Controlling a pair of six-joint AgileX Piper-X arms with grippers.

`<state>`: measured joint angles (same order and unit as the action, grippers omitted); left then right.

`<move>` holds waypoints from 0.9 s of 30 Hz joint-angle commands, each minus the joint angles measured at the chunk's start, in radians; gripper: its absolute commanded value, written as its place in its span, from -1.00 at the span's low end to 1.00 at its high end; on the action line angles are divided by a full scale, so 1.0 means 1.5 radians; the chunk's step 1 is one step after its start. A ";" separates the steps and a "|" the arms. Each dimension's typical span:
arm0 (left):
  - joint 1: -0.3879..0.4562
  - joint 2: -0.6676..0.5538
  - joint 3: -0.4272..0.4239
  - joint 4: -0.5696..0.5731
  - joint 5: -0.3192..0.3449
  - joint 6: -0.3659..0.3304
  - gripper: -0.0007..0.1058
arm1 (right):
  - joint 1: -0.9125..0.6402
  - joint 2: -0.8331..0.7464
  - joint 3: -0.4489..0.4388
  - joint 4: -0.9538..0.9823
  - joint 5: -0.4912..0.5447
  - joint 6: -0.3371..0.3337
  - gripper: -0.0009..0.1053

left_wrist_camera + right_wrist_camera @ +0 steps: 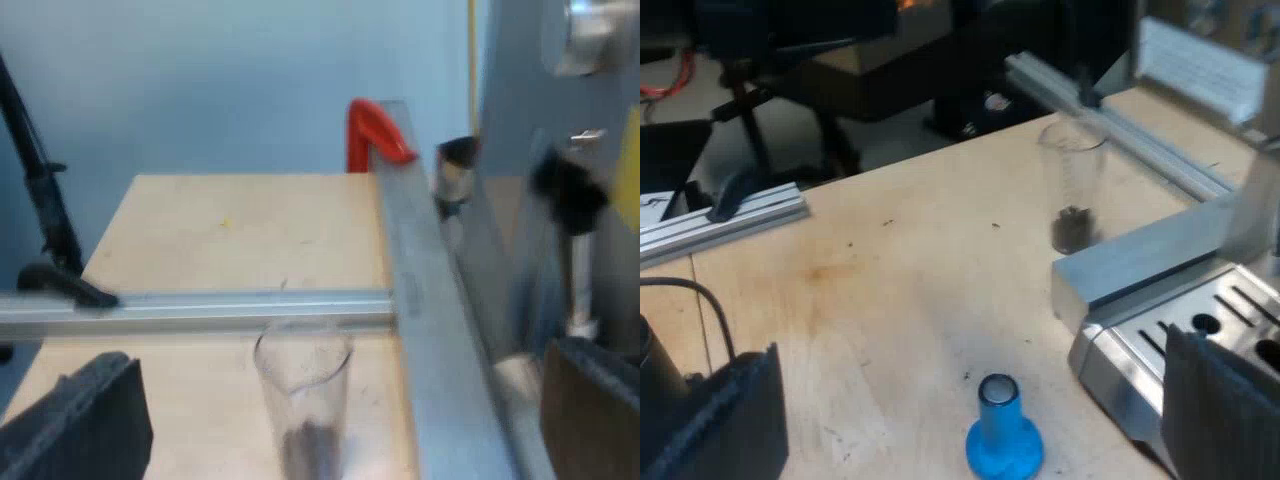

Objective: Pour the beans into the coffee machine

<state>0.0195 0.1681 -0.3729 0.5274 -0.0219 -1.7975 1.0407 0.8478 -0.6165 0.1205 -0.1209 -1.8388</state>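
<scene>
Well, my left gripper (338, 358) is spread wide, its two black fingers far apart and holding nothing. The measuring glass (300, 395) stands upright on the wooden table (230, 230) between them, a little ahead of the tips. A small dark heap of beans (310, 445) lies at the bottom of the glass. The glass is just beside an aluminium rail (200, 308) that crosses the table, in the corner where it meets a second rail (425, 290) running away from me. At the far end of that second rail a red piece (375, 135) sticks up, and I cannot tell what it is. Beyond the second rail a black knob (568, 190) sits on a metal stem, too blurred for me to name. My right gripper (970, 350) is likewise wide open and empty, hanging over the table with the blue tamper (1002, 435) upright between its fingers. From that side the glass shows farther off, near the espresso machine (1140, 370), whose slotted drip tray (1230, 310) is close to my right finger. A silver beam (1140, 255) lies between glass and tray. Neither gripper touches the glass.
</scene>
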 commanded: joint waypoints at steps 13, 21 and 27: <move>-0.001 0.054 0.150 -0.231 -0.074 -0.019 0.52 | 0.001 0.025 -0.002 -0.054 0.008 0.002 0.48; -0.001 0.270 0.162 -0.407 -0.074 -0.018 0.52 | 0.001 0.025 -0.002 -0.054 0.039 0.002 0.48; -0.001 0.442 0.162 -0.532 -0.075 -0.015 0.52 | 0.001 0.025 -0.002 -0.054 0.095 0.002 0.48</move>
<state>0.0195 0.8295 -0.1298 -0.2393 -0.1222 -1.8202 1.0405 0.8868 -0.6165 0.0550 0.0127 -1.8330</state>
